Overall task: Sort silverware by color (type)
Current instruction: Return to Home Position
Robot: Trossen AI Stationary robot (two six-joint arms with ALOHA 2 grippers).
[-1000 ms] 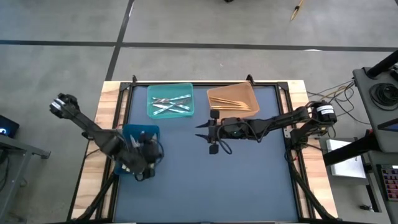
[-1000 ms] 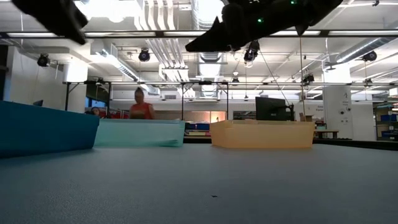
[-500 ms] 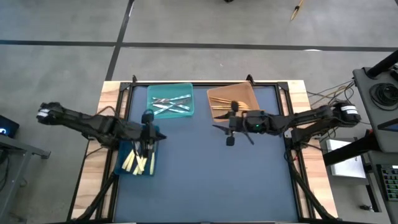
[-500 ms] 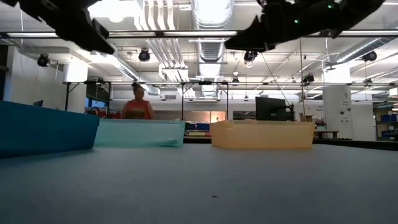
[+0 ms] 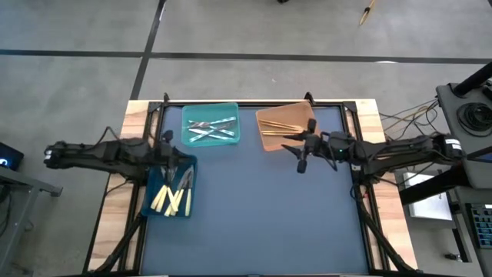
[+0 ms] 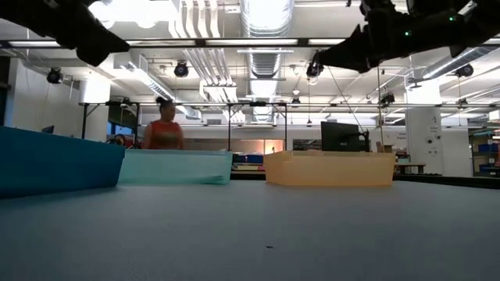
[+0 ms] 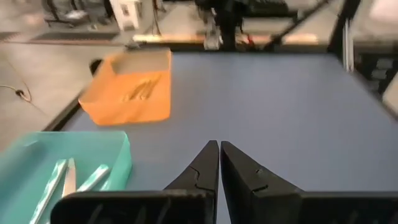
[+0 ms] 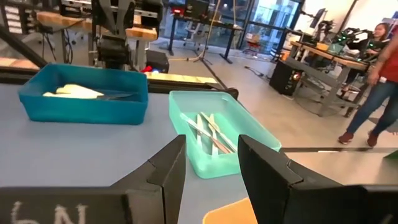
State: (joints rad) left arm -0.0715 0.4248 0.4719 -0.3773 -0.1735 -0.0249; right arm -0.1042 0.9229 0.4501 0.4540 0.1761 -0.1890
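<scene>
The left gripper [image 7: 219,146] is clenched on nothing, its two fingers pressed together, and it hangs over the blue bin [image 5: 156,205] at 9 o'clock on the counter [image 5: 261,215]. The pale yellow silverware [image 5: 171,200] lies in that bin in a loose bunch. The right gripper [image 8: 211,142] is released and empty, fingers spread. It is raised just beside the near edge of the orange bin [image 5: 265,142] at 1 o'clock. The orange-tan silverware [image 5: 283,125] lies in that bin. Between the two bins, at 11 o'clock, the teal bin [image 5: 187,137] holds the silvery silverware [image 5: 212,129], its pieces crossing one another.
</scene>
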